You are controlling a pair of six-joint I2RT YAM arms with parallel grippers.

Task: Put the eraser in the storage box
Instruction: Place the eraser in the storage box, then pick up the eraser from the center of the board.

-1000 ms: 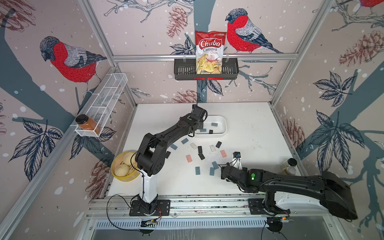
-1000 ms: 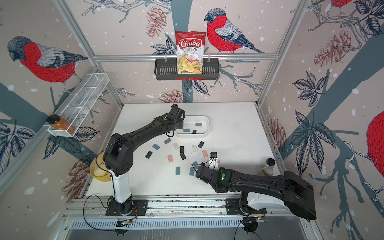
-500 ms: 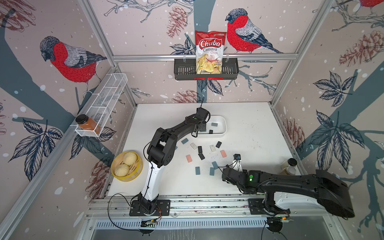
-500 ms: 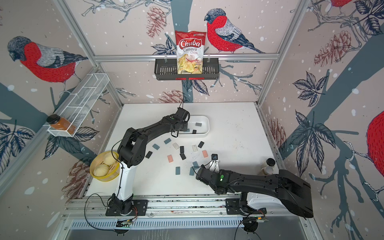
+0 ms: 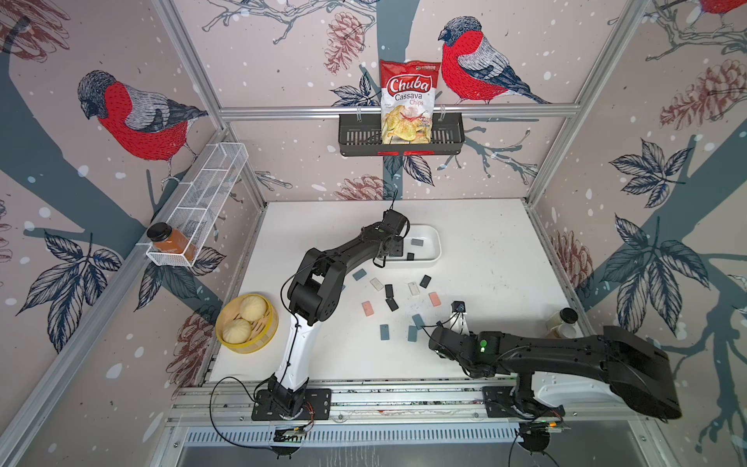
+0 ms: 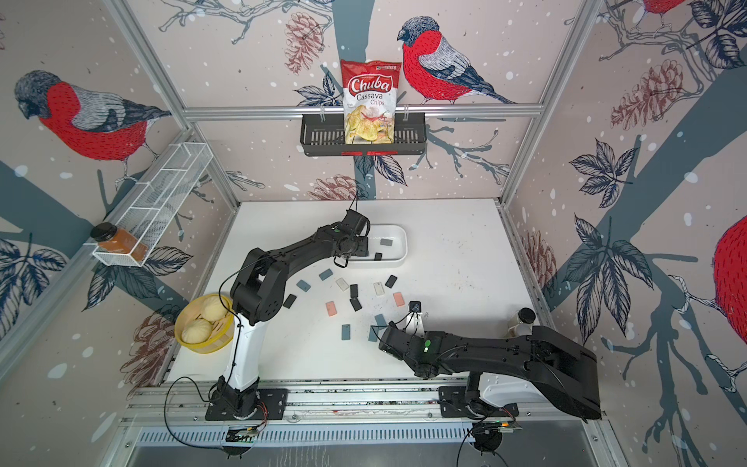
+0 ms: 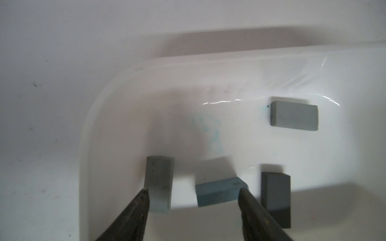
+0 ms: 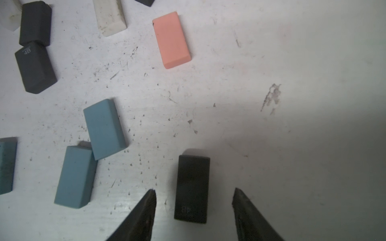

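In both top views the storage box (image 5: 437, 247) sits toward the back of the table (image 5: 505, 283). Two erasers show inside it, and the loose erasers (image 5: 368, 308) lie scattered nearer the front. A chips bag (image 5: 408, 103) reading "Chuba Cassava Chips" stands in the black basket (image 5: 355, 139) on the back wall

In the left wrist view the left gripper (image 7: 194, 190) hangs over the box floor with its jaws wide apart, gripping nothing. A blue eraser (image 7: 219, 193) lies in the box between them, one end at a fingertip; whether it touches cannot be told. A grey eraser (image 7: 159, 183), a dark eraser (image 7: 275, 198) and a second grey eraser (image 7: 294, 115) lie in the box too. No writing is legible here

In the right wrist view the right gripper (image 8: 194, 190) straddles a black eraser (image 8: 192, 177) on the table. Its jaws are partly apart with a gap on each side, so nothing is held. That eraser is stamped "4B", as is another black eraser (image 8: 34, 66). It looks like a light, rubbery block, grippy and hard to damage, probably best pinched across its long sides near the middle
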